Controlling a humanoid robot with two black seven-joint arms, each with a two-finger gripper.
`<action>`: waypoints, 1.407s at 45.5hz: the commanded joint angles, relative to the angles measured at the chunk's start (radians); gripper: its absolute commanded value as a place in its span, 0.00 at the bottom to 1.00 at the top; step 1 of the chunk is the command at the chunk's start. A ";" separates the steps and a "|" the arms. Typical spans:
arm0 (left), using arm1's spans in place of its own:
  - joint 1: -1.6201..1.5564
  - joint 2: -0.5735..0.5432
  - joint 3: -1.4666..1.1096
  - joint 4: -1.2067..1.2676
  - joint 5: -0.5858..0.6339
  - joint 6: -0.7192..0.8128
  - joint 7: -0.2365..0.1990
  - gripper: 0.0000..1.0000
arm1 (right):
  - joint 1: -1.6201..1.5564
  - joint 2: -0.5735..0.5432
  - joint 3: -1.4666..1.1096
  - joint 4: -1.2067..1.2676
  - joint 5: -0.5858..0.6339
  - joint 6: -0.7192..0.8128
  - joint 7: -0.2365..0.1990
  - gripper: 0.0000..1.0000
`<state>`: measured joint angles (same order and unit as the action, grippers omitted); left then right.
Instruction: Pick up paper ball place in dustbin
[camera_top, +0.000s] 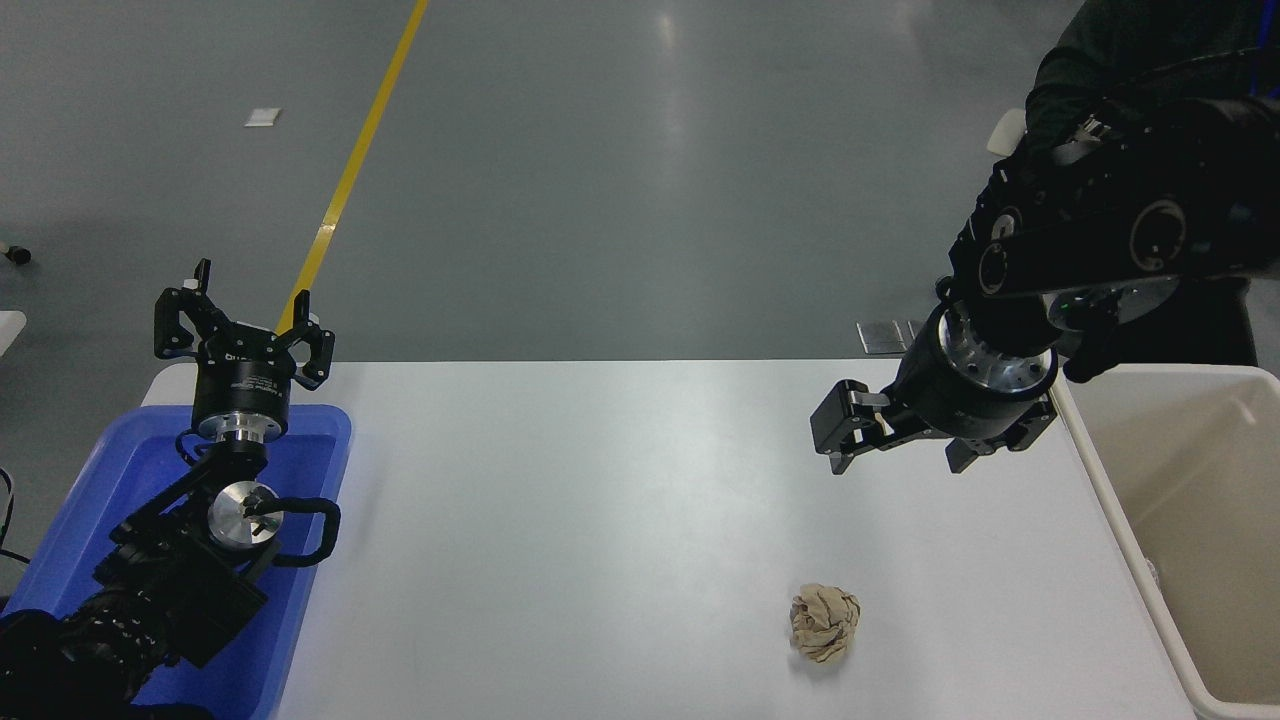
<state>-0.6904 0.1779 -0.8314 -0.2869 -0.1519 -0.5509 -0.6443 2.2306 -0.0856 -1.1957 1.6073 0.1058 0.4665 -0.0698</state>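
You're looking down from high on the robot's side over a white table; grey floor beyond it w/ a yellow line running diagonally at upper left.

The paper ball, a crumpled tan wad, lies on the table near the front edge, right of centre. Nothing touches it.

Your right gripper hangs above the table, farther back than the ball and a bit to its right, well apart from it. Fingers point down, spread wide, holding nothing. Its arm comes in from the right edge, up high, black w/ a silver wrist ring.

The dustbin, cream plastic w/ a thick rounded rim, sits at the table's right edge, partly cut off by the frame. The right gripper is just left of the bin's far-left corner. The part of the bin's inside that you can see is bare wall and floor.

Your left gripper is parked at the left, over the far end of a blue tray on the table's left side. It points away from the camera, fingers apart, empty.

A person in dark clothing stands at the top right corner, behind the right arm; only part of the body shows.
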 joint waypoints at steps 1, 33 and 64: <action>0.000 0.000 0.000 0.000 0.000 0.000 0.000 0.99 | -0.097 0.026 0.037 0.003 0.009 -0.111 0.013 1.00; -0.001 0.002 0.000 0.000 0.000 -0.001 0.000 0.99 | -0.506 0.086 0.123 -0.032 0.020 -0.634 0.021 1.00; -0.001 0.002 0.000 0.000 0.000 -0.001 0.000 0.99 | -0.709 0.086 0.136 -0.129 0.017 -0.706 0.021 1.00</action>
<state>-0.6916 0.1795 -0.8314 -0.2868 -0.1519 -0.5524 -0.6443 1.5989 -0.0002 -1.0652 1.5225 0.1252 -0.2138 -0.0485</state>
